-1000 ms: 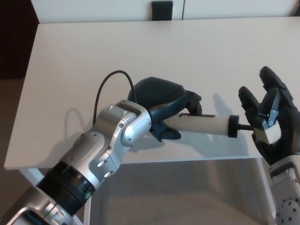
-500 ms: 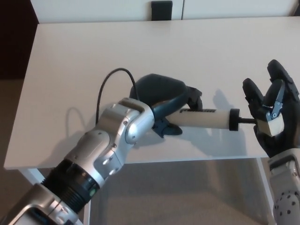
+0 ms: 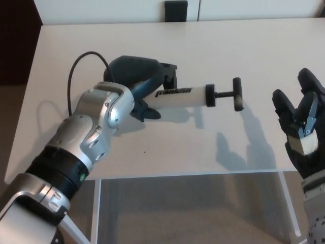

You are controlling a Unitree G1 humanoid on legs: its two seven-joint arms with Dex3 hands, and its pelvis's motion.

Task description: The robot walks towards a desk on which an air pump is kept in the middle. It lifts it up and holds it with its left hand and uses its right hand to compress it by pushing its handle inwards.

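The air pump (image 3: 180, 97) has a white barrel, a black rod and a black T-handle (image 3: 236, 94) sticking out to the right. It hangs horizontally above the white desk (image 3: 213, 46). My left hand (image 3: 137, 81) is shut on the barrel's left end, its dark fingers wrapped round it. My right hand (image 3: 302, 132) stands open at the right edge of the picture, fingers spread, well to the right of the handle and apart from it. The rod is partly drawn out.
A black cable (image 3: 84, 71) loops from my left wrist over the desk. A dark object (image 3: 175, 10) sits at the desk's far edge. The desk's front edge (image 3: 177, 172) runs below my hands, with floor beneath.
My left hand has carried the pump back and to the left. The handle, which was against my right palm, now stands free. My right hand has shifted slightly right.
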